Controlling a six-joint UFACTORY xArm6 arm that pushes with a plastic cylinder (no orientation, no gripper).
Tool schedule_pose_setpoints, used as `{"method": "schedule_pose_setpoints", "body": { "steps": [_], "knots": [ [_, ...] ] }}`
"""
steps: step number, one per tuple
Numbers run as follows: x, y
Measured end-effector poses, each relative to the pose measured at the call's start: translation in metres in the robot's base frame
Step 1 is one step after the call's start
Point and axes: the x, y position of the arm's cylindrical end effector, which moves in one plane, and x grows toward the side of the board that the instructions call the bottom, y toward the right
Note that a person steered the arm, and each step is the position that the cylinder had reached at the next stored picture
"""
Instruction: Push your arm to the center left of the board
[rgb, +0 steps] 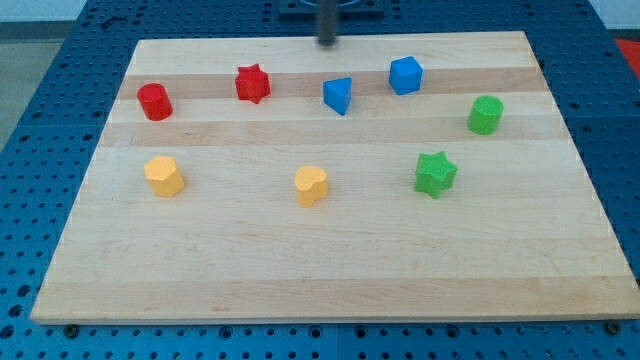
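My tip (328, 43) is at the view's top, on the far edge of the wooden board (330, 270), near its middle. It touches no block. The nearest blocks are a red star (252, 83) down to its left and a blue triangular block (338, 95) just below it. A red cylinder (155, 101) and a yellow hexagonal block (164, 175) stand at the board's left side.
A blue cube (406, 74) stands right of the tip. A green cylinder (485, 114) is at the right, a green star (435, 173) below it, and a yellow heart (311, 185) near the middle. Blue perforated table surrounds the board.
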Motion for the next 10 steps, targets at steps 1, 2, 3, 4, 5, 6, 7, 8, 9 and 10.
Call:
{"method": "schedule_pose_setpoints", "body": {
  "steps": [1, 2, 3, 4, 5, 6, 7, 8, 9, 10],
  "knots": [
    [0.005, -0.098],
    [0.006, -0.180],
    [0.007, -0.219],
    [0.010, -0.222],
    [0.053, -0.231],
    [0.072, -0.250],
    [0.077, -0.252],
    [0.103, -0.252],
    [0.103, -0.252],
    [0.136, -0.252]
  ]
}}
